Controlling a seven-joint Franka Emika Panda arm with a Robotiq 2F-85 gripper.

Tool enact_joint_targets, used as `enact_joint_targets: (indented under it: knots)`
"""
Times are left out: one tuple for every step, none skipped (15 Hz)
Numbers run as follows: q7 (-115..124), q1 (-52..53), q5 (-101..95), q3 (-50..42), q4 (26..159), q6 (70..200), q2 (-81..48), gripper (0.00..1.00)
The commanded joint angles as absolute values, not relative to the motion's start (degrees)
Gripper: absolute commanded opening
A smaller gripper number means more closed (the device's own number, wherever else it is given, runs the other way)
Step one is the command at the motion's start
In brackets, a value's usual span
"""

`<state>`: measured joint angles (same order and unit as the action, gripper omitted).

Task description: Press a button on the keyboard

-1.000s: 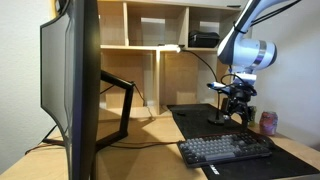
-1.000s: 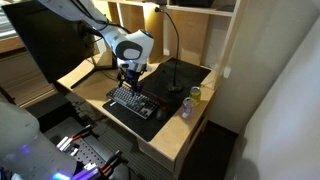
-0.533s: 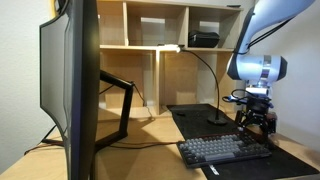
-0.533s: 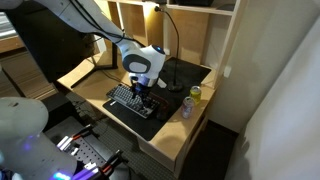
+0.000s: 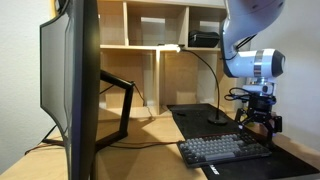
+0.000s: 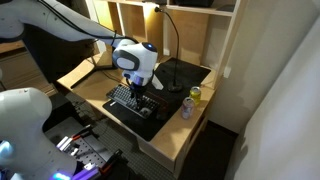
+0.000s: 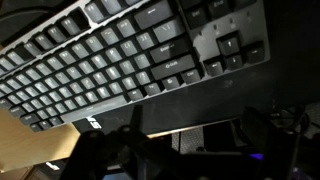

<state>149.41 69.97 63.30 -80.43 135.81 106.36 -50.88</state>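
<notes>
The keyboard [image 5: 225, 150] is a compact dark grey board with grey keycaps, lying on the black desk mat [image 5: 195, 116] near the desk's front edge. It also shows in an exterior view [image 6: 130, 102]. It fills the upper part of the wrist view [image 7: 130, 55], with its right key cluster at the top right. My gripper [image 5: 258, 123] hangs just above the keyboard's right end, fingers pointing down and spread apart with nothing between them. It shows in an exterior view [image 6: 138, 89], and its dark fingers stand at the bottom of the wrist view [image 7: 195, 150].
A large monitor [image 5: 75, 85] stands at the left. A desk lamp [image 5: 172, 47] arches over the mat from its base [image 5: 218, 120]. Two cans [image 6: 195, 94] [image 6: 186, 107] stand beside the keyboard's right end. Wooden shelves [image 5: 150, 30] back the desk.
My gripper has moved from over the middle of the keyboard toward its right end and come lower; over the last half second it shifted only slightly.
</notes>
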Motion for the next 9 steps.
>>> enact_joint_targets:
  knots:
    - [149.4, 70.3, 63.7, -80.6, 135.9, 106.1, -52.1, 1.0]
    - [149.4, 70.3, 63.9, -80.6, 135.9, 105.9, -52.9, 1.0]
    - [149.4, 70.3, 63.9, -80.6, 135.9, 105.8, -53.2, 1.0]
    - [149.4, 70.9, 67.1, -82.1, 136.4, 103.0, -59.2, 1.0]
    - [149.4, 70.9, 69.0, -82.8, 136.6, 100.7, -61.5, 1.0]
    - [149.5, 70.8, 71.2, -83.8, 136.9, 97.6, -65.0, 1.0]
    - [149.5, 70.8, 73.6, -84.7, 137.5, 94.8, -68.6, 1.0]
    - [149.5, 70.4, 75.2, -85.3, 138.9, 93.7, -71.4, 1.0]
    - [149.5, 69.5, 76.2, -86.0, 139.5, 90.5, -74.6, 1.0]
